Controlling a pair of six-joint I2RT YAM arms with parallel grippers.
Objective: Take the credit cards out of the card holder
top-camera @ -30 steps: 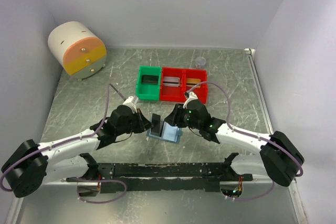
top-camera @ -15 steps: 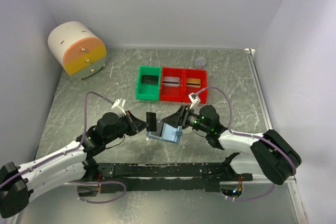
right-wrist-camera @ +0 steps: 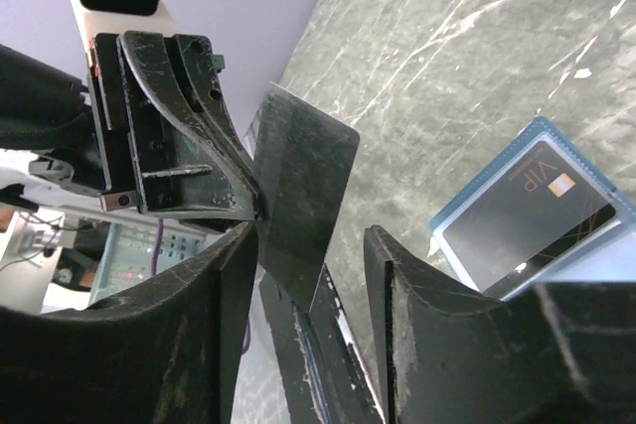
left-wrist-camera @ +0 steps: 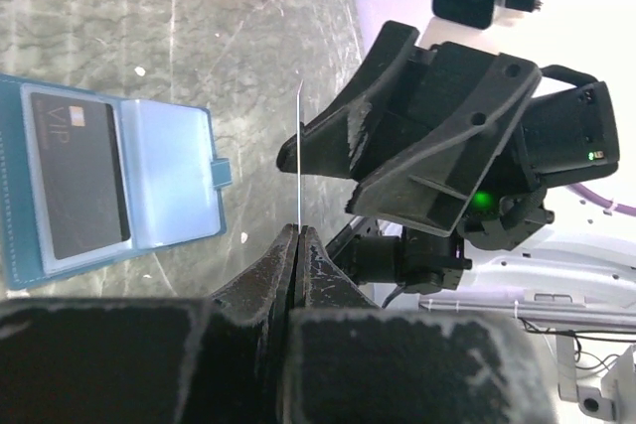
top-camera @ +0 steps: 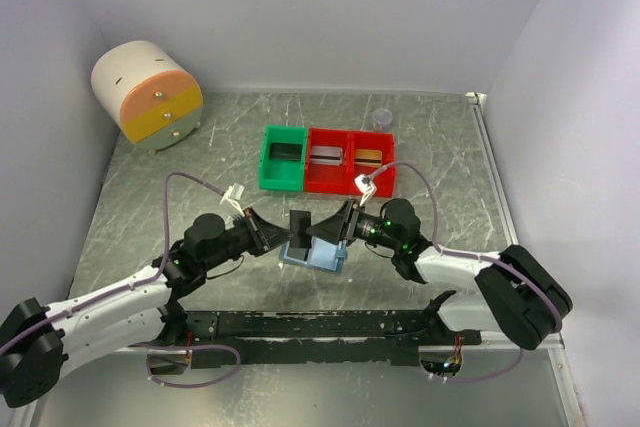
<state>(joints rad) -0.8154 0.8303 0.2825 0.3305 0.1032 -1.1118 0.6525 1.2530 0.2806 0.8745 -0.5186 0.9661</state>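
The counter (top-camera: 200, 207) carries the card holder (top-camera: 318, 253), lying open and flat, with 1 dark VIP card (left-wrist-camera: 84, 181) in its pocket. The left gripper (top-camera: 275, 237) reaches in from the left of the card holder. Its jaws are pressed together, pinching the left edge of a second dark card (right-wrist-camera: 303, 181). The right gripper (top-camera: 325, 230) comes in from the card holder's right, jaws spread to either side of that card; I cannot tell whether they touch it. The held card stands upright just above the card holder's far-left corner, long axis roughly vertical, between the 2 grippers and nearer the left. Its broad face seems to span the right jaws' gap, so closing may catch its edges.
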